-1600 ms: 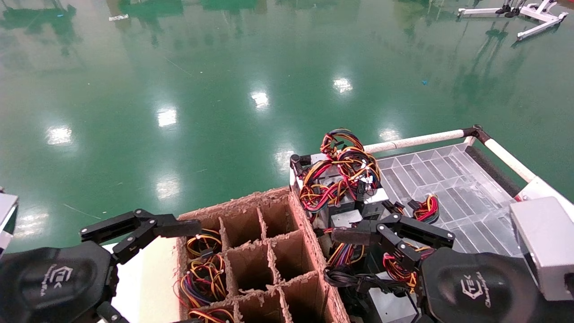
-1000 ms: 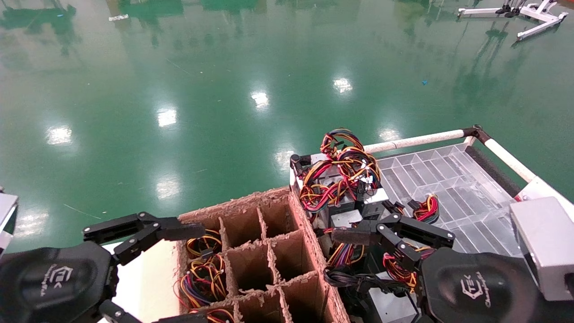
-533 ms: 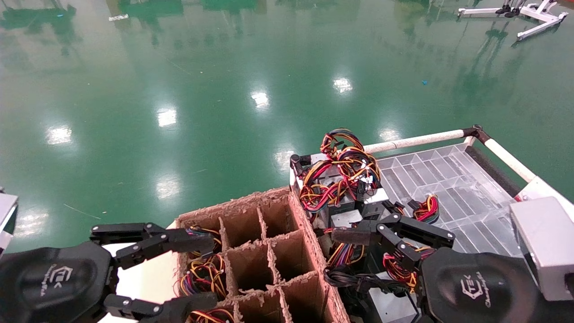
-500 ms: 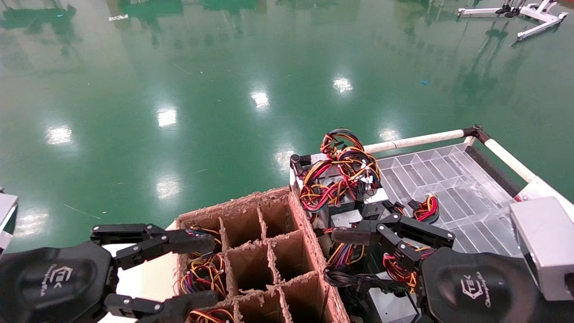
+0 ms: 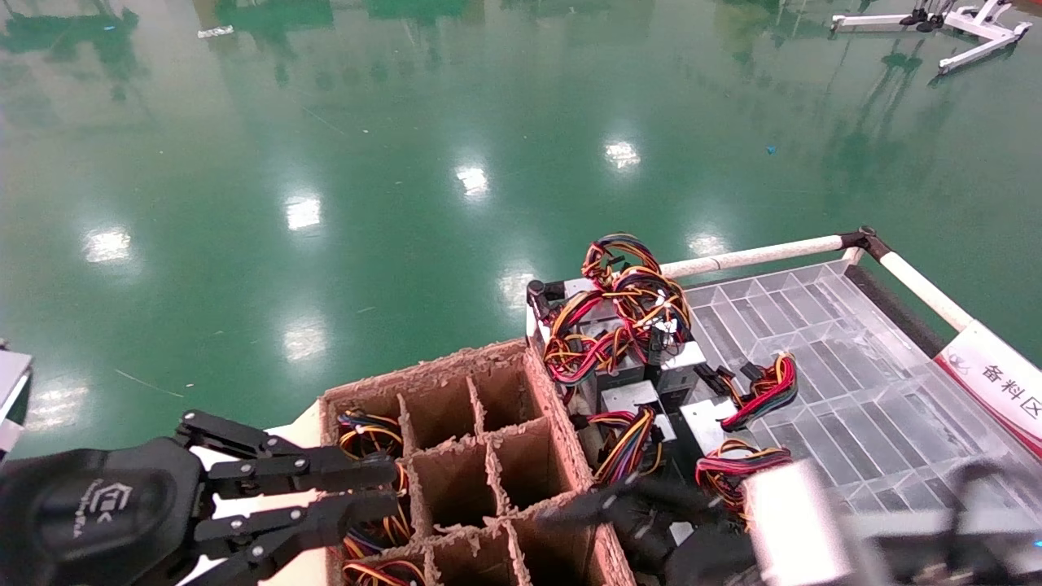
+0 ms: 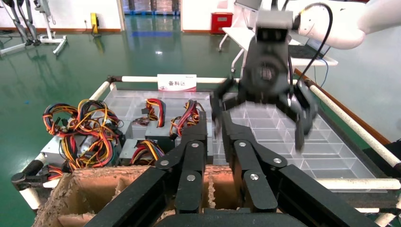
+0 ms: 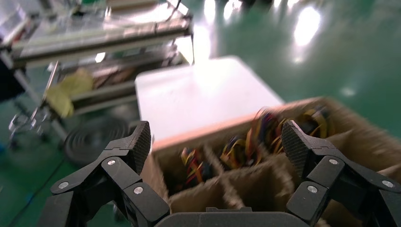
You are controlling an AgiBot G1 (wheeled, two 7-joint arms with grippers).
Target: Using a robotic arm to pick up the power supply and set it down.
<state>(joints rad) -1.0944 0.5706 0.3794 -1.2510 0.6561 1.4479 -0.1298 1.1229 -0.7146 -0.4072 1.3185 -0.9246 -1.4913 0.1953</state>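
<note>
I am looking at the power supply [image 5: 370,430] in the far left cell of the cardboard crate [image 5: 496,382]. I can only see its loops of wire; the box is down inside, so I think it stands on end with its long side up and down. My left end effector [image 5: 391,484] is the near one. It hangs just over that side of the crate, and the wires lie right by its tips. Its fingers [image 6: 198,142] are almost together with a thin gap, and I see nothing held between them. A moment ago those fingers were wide apart and a bit farther from the crate, so they have closed in. My right end effector [image 5: 643,521] has moved too. It was over the other power supplies [image 5: 707,413] on the clear tray [image 5: 814,325]; now it is low by the crate's right edge, fingers [image 7: 135,144] wide apart, facing the crate.
</note>
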